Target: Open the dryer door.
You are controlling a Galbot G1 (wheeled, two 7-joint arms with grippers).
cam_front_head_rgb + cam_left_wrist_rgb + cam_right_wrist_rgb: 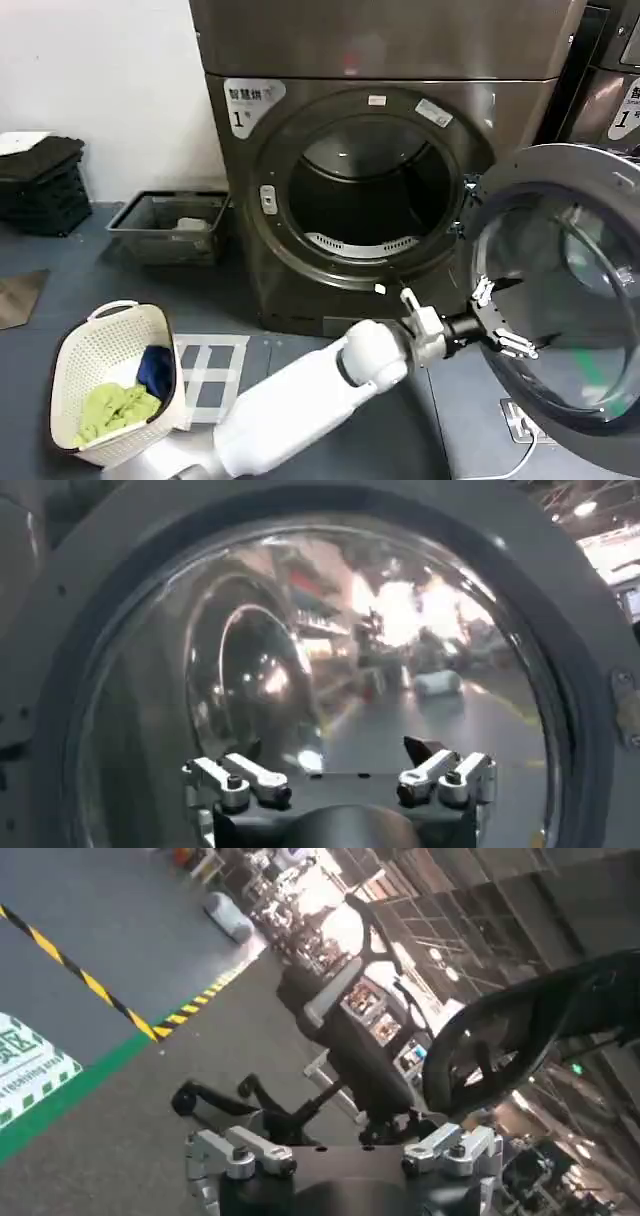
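Observation:
The dryer door [556, 160] stands swung wide open to the right of the bronze-brown machine marked "1" [240, 118]. Its dark drum opening [365, 190] is bare. My left arm reaches across from lower centre. My left gripper [505, 328] is open at the door's inner left rim, fingers spread and holding nothing. In the left wrist view the door's domed glass [330, 650] is close in front of the open left gripper [340, 772]. My right gripper [340, 1148] is open and empty, facing away into the room.
A white laundry basket [90, 350] with green and blue cloth stands at lower left. A wire basket [150, 235] and black crates [40, 185] sit by the wall. A darker neighbouring machine [610, 90] is behind the door. An office chair [350, 1038] faces the right wrist.

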